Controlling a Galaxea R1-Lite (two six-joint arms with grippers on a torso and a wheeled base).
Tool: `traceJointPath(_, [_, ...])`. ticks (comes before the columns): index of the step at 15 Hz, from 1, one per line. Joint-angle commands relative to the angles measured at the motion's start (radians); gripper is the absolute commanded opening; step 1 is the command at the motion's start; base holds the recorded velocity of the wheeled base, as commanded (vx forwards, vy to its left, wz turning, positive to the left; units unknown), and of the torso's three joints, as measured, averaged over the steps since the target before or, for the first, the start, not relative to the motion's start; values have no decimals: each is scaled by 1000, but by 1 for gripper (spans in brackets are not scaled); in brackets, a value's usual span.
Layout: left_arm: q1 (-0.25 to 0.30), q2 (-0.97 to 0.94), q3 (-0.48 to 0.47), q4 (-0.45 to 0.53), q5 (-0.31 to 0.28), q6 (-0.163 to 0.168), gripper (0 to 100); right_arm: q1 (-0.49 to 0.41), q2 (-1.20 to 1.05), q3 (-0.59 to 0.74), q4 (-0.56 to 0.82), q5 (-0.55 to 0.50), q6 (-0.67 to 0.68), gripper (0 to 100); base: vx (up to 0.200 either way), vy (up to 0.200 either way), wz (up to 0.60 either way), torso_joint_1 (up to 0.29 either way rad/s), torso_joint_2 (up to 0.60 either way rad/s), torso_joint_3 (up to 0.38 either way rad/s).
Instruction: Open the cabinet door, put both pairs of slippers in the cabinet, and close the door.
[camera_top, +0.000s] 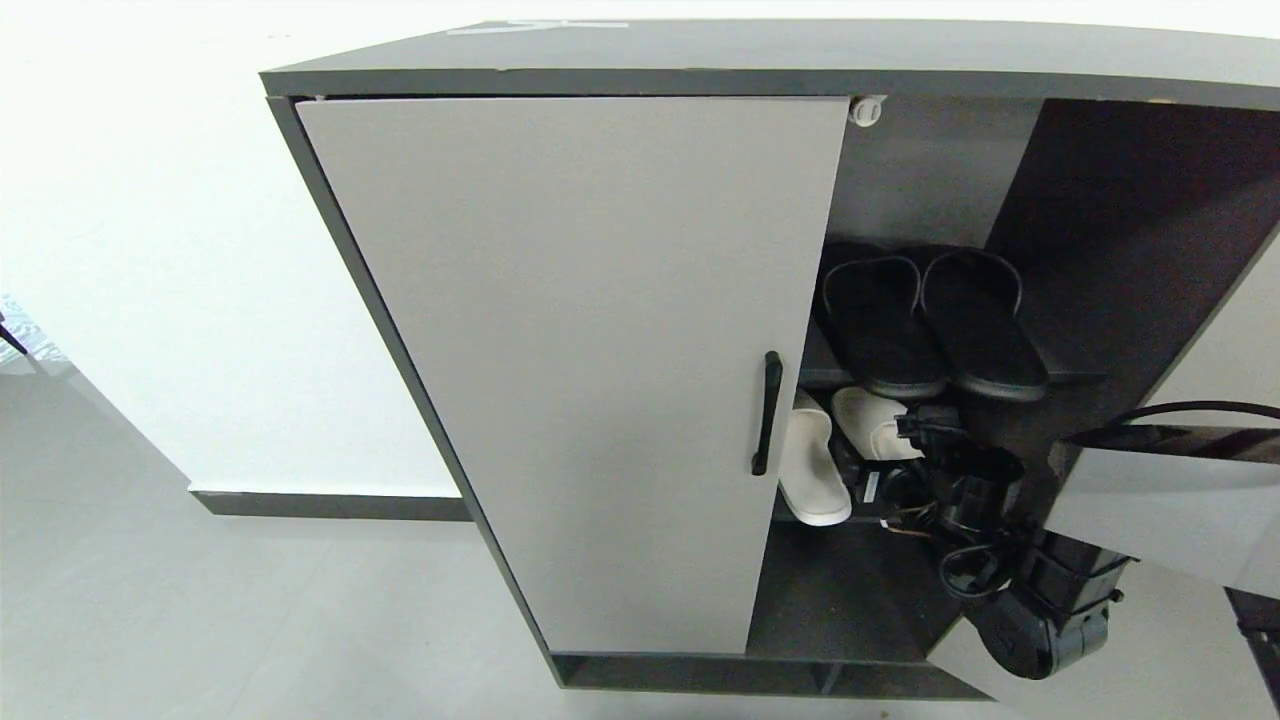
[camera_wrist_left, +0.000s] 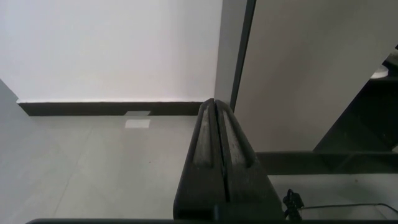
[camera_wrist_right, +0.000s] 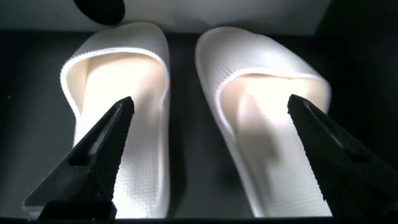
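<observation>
Now the right pincer (camera_wrist_right: 210, 106) stands wide open deep in the cabinet's open right half, gripping nothing, with one black fingertip over each of a pair of white textured foam slippers (camera_wrist_right: 118, 130); whether the tips touch the foam cannot be told. The white pair lies side by side, just apart, on the dark lower shelf (camera_wrist_right: 25, 93), and in the head view it sits just right of the closed door's edge (camera_top: 815, 470). Above it, on the upper shelf (camera_top: 1070, 378), a pair of black flat strap slippers (camera_top: 880, 335) lies side by side. Both pairs sit inside the tall dark grey cabinet (camera_top: 700, 75). Its light grey left door (camera_top: 580, 350) is shut and carries a black bar handle (camera_top: 767, 412) upright near its right edge. The light grey right door (camera_top: 1150, 510) stands swung out towards the camera, beside the right arm. The left pincer (camera_wrist_left: 214, 112) is pressed fully together with nothing between its fingers, and hangs outside the cabinet above the pale grey floor (camera_wrist_left: 93, 162). Beyond it are a white wall (camera_wrist_left: 112, 43) and a dark skirting board (camera_wrist_left: 112, 108).
</observation>
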Motion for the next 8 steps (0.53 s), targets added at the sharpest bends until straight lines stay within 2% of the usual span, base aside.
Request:
traceJointPath(1, [0, 0, 0, 0, 0, 0, 0, 4, -65, 63, 0, 7, 2, 100, -200, 0, 0, 7, 2, -7])
traceJointPath(5, [0, 0, 0, 0, 0, 0, 0, 30, -410, 271, 0, 173, 2, 100, -200, 0, 0, 1, 2, 2])
traceJointPath(6, [0, 0, 0, 0, 0, 0, 0, 42, -505, 310, 29, 214, 2, 100, -200, 0, 0, -2, 2, 2])
traceJointPath(8, [0, 0, 0, 0, 0, 0, 0, 76, -663, 362, 126, 226, 4, 100, -200, 0, 0, 2, 2, 0])
